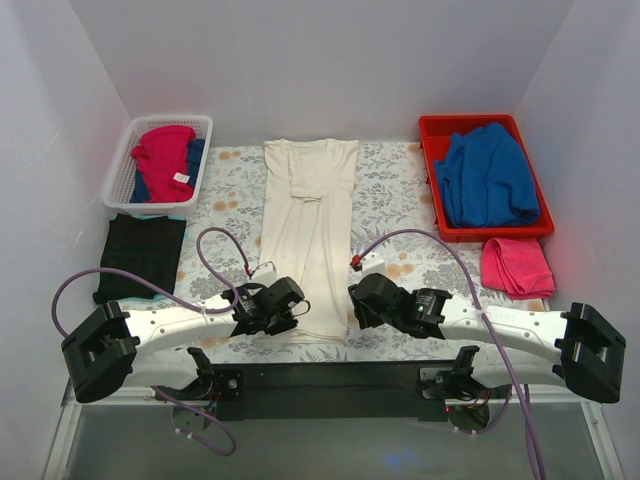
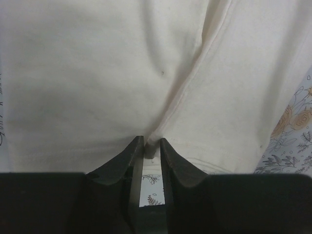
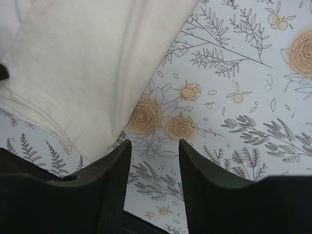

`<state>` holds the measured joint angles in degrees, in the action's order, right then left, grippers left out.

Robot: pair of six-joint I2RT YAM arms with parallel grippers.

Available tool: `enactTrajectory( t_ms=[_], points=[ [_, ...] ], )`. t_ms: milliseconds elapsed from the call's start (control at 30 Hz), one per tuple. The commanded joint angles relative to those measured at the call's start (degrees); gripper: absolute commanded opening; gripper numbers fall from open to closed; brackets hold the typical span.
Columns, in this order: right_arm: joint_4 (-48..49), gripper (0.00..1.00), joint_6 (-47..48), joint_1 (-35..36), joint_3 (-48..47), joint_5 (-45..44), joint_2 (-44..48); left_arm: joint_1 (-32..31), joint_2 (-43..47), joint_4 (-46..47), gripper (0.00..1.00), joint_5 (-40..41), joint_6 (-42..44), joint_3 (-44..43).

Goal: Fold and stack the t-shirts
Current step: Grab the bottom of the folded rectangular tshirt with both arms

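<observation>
The cream-white t-shirt lies in a long narrow fold down the middle of the floral tablecloth, its sleeves laid in. My left gripper is at its near hem. In the left wrist view the jaws are nearly shut and pinch a raised fold of the cream cloth. My right gripper is open and empty, just right of the hem. In the right wrist view it is over bare tablecloth with the shirt's edge to its left. A folded black t-shirt lies at the left.
A white basket at the back left holds magenta and blue cloth. A red bin at the back right holds blue cloth. A pink cloth lies in front of the bin. White walls stand on three sides.
</observation>
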<state>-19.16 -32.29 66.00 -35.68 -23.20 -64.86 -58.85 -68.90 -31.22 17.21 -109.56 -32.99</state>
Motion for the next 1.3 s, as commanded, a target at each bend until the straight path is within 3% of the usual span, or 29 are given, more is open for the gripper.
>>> enactTrajectory(
  t_ms=[0, 167, 500, 900, 1167, 1267],
  points=[
    [1.93, 0.5, 0.39, 0.27, 0.79, 0.61, 0.7, -0.39, 1.23, 1.95, 0.18, -0.25, -0.31, 0.21],
    [2.02, 0.49, 0.04, 0.27, 1.14, 0.44, 0.61, -0.48, 1.05, 2.22, 0.0, -1.21, 0.22, -0.4],
    [1.93, 0.49, -0.58, 0.27, 1.93, -0.44, 1.23, -2.85, 4.3, -4.18, 0.0, 1.94, -2.32, -3.65],
    [1.84, 0.49, -1.02, 0.27, 2.63, -0.53, 1.84, -9.79, -5.09, -17.28, 0.0, 9.24, -12.68, -9.1],
    [1.84, 0.49, -1.1, 0.36, 2.55, 0.09, 1.75, -10.5, -5.1, -22.48, 0.0, 13.55, -18.59, -9.99],
    [1.93, 0.49, -1.02, 0.27, 2.63, 0.61, 1.58, -10.58, -3.7, -23.18, 0.12, 15.13, -19.12, -9.9]
  ],
)
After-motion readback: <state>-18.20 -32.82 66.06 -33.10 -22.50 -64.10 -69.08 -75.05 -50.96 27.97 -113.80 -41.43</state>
